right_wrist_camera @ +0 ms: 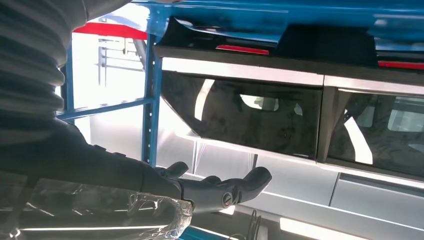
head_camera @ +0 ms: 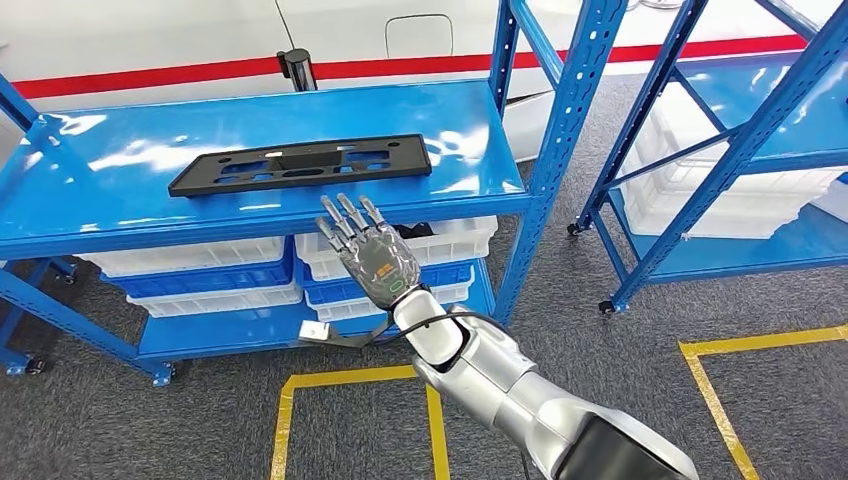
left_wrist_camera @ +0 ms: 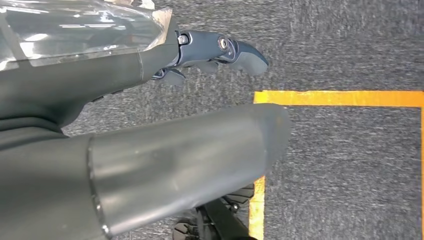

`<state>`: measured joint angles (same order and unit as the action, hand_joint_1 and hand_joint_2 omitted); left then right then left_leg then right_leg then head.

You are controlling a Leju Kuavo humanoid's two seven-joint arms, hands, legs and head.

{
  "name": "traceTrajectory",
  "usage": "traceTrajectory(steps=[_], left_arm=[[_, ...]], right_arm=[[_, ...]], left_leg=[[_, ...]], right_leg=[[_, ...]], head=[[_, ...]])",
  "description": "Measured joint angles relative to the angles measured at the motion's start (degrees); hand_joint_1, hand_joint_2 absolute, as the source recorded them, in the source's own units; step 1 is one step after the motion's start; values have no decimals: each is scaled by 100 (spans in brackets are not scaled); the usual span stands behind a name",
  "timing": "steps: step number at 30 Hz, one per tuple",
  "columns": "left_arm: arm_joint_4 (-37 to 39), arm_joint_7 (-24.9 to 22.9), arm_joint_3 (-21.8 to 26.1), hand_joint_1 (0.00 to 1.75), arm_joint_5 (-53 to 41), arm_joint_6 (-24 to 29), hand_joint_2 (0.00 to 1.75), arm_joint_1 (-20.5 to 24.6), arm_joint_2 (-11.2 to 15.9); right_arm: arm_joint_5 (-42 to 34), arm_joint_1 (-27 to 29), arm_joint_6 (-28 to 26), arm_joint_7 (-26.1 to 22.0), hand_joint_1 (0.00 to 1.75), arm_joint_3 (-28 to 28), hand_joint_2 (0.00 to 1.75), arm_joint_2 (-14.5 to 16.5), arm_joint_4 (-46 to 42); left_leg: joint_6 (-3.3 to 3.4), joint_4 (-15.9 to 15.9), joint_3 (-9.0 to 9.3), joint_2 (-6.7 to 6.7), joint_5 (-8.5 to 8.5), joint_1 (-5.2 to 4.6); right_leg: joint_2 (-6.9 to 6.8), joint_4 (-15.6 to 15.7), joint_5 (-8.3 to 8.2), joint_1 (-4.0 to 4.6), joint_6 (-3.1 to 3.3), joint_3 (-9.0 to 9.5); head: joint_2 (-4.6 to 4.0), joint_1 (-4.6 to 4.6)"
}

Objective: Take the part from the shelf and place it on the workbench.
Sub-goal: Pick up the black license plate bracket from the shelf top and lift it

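On the top deck of the blue steel shelf [head_camera: 110, 150] lies the task's thing, a flat black rectangular plastic part with cut-outs [head_camera: 300, 163], resting lengthwise near the front edge. Just short of that edge, the right hand [head_camera: 372, 255] is raised with its fingers [head_camera: 345, 215] straight and spread, holding nothing; its fingertips are close to the part but not touching it. The right wrist view shows the same hand [right_wrist_camera: 220, 190] with fingers extended and nothing between them. The left hand [left_wrist_camera: 220, 50] hangs over grey carpet and yellow floor tape [left_wrist_camera: 340, 97], fingers loosely apart and empty. My reading is that the reach is in hand and the grasp has not begun. The next move probably calls for bringing the hand forward over the shelf's lip and closing on the part's near long edge, since so thin a plate offers little to grip from above.
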<state>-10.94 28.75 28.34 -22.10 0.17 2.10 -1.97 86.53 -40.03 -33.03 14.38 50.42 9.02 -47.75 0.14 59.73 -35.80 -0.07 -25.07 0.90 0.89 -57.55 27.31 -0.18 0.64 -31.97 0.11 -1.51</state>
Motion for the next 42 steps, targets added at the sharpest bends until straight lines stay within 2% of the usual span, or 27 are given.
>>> traceTrajectory(steps=[2,5,6,8,10,11,12,14,16,18,20,22,24,25,26,27,29,30,31,33,35,36,37,39,40,41,42], left_arm=[[-1,-1,1,0,-3,4,0,7,4],[-1,1,1,0,-9,9,0,7,-3],[-1,2,1,0,-11,9,0,8,-8],[-1,3,1,0,-17,9,0,12,-11],[-1,2,1,0,-21,8,0,9,-12],[-1,2,1,0,-22,8,0,5,-15],[-1,1,1,0,-24,7,0,2,-19],[-1,-1,1,0,-25,5,0,3,-23],[-1,-1,1,0,-26,6,0,7,-16],[-1,-1,1,0,-26,7,0,10,-13],[-3,0,1,0,-31,6,0,17,-15],[-5,1,1,0,-41,7,0,24,-14],[-4,0,1,0,-69,8,0,17,-12],[-4,-1,1,0,-90,8,0,9,-12],[-3,-1,1,0,-108,7,0,2,-13],[-3,-1,1,0,-119,7,0,-3,-14],[-3,-2,1,0,-125,7,0,-3,-8],[-3,-2,0,0,-127,6,0,-1,-5],[-3,-6,-1,0,-128,6,0,2,-2],[-3,-14,-1,0,-131,5,0,7,-1],[-4,-19,1,0,-131,3,0,2,-9],[-5,-20,1,0,-132,2,0,2,-14],[-5,-21,1,0,-132,0,0,2,-19],[-5,-21,1,0,-133,0,0,5,-21],[-4,-21,1,0,-134,-1,0,3,-22],[-4,-22,1,0,-136,-2,0,-2,-24],[-3,-22,1,0,-141,-4,0,-6,-28]], right_arm=[[0,0,-6,1,0,0,175,5,1],[0,-3,-13,1,0,-5,175,11,-3],[0,-8,-14,1,0,-7,175,11,-4],[0,7,-15,-3,0,-12,175,-1,-2],[0,62,-15,-13,0,-19,175,-18,1],[0,84,-15,-17,0,-22,175,-24,1],[0,96,-15,-21,0,-26,175,-25,1],[0,97,-15,-24,0,-32,175,-25,2],[0,92,-15,-31,0,-36,175,-23,3],[0,88,-15,-37,0,-38,175,-20,3],[0,81,-15,-39,0,-44,175,-9,1],[0,78,-18,-56,0,-49,175,9,-1],[0,105,-39,-116,0,-63,175,18,-1],[0,132,-54,-151,0,-74,175,20,-2],[0,161,-70,-178,0,-86,175,20,-2],[0,184,-86,-192,0,-96,175,20,-4],[0,202,-114,-199,0,-111,175,21,-20],[0,201,-125,-199,0,-120,175,21,-30],[0,202,-132,-199,0,-131,175,20,-40],[0,210,-141,-201,0,-145,175,17,-55],[0,220,-150,-204,0,-157,175,15,-79],[1,216,-156,-205,0,-161,175,15,-89],[1,217,-162,-205,0,-166,175,9,-96],[1,238,-168,-205,0,-168,175,-18,-97],[0,262,-168,-207,0,-168,175,-36,-97],[1,282,-168,-212,0,-169,175,-51,-97],[1,293,-169,-217,0,-172,175,-60,-97]], left_leg=[[42,-162,97,1,-37,-38],[114,-278,204,3,-37,-19],[142,-319,250,8,-37,-4],[188,-342,303,14,-70,4],[194,-339,354,6,-122,8],[181,-337,393,-1,-156,13],[161,-335,444,-7,-195,22],[96,-320,544,-16,-293,22],[22,-307,601,-18,-382,3],[-37,-328,634,-12,-431,10],[-90,-240,614,-7,-513,41],[-133,294,340,-8,-753,57],[-157,1100,-156,-9,-1011,59],[-157,1345,-356,-8,-1019,59],[-144,1377,-458,-8,-905,58],[-118,1186,-444,-8,-682,56],[-34,452,-193,-10,-169,33],[4,137,-63,-8,-34,12],[34,-55,26,-5,14,-11],[66,-161,94,-3,-32,-48],[107,-244,174,1,-25,-30],[136,-294,225,6,-23,-17],[164,-329,272,12,-30,-3],[202,-339,325,10,-76,-6],[204,-339,353,4,-105,-6],[196,-338,389,-3,-136,-4],[181,-336,437,-12,-173,-1]], right_leg=[[5,9,25,18,-55,-3],[-17,-104,106,21,-132,-52],[-25,-325,191,24,-140,-168],[-33,-1079,420,6,-134,-607],[-34,-1631,496,-22,-183,-1003],[-37,-1599,398,-41,-239,-1048],[-44,-1343,220,-65,-307,-976],[-80,-555,-175,-102,-410,-643],[-96,-112,-328,-110,-348,-426],[-73,-70,-298,-93,-216,-389],[-51,-58,-263,-103,-124,-349],[-42,-49,-216,-116,-32,-289],[-41,-49,-161,-93,34,-237],[-36,-49,-133,-80,50,-206],[-29,-49,-102,-69,55,-165],[-20,-49,-66,-59,52,-114],[-2,-45,7,-39,31,-5],[6,-44,39,-22,10,27],[11,-40,63,-11,-16,42],[14,-22,91,-4,-78,44],[-7,-72,138,-5,-126,20],[-18,-225,198,-2,-136,-56],[-29,-507,294,-5,-133,-213],[-33,-1292,506,-19,-128,-687],[-33,-1578,543,-29,-152,-897],[-34,-1665,493,-41,-197,-1009],[-38,-1498,342,-57,-258,-987]], head=[[0,-2],[0,-6],[0,-9],[0,-11],[0,-9],[0,-9],[0,-9],[0,-12],[0,-8],[0,-2],[0,3],[0,11],[0,16],[0,17],[0,16],[0,17],[0,14],[0,14],[0,12],[0,13],[0,11],[0,9],[0,7],[0,4],[0,5],[0,4],[0,5]])
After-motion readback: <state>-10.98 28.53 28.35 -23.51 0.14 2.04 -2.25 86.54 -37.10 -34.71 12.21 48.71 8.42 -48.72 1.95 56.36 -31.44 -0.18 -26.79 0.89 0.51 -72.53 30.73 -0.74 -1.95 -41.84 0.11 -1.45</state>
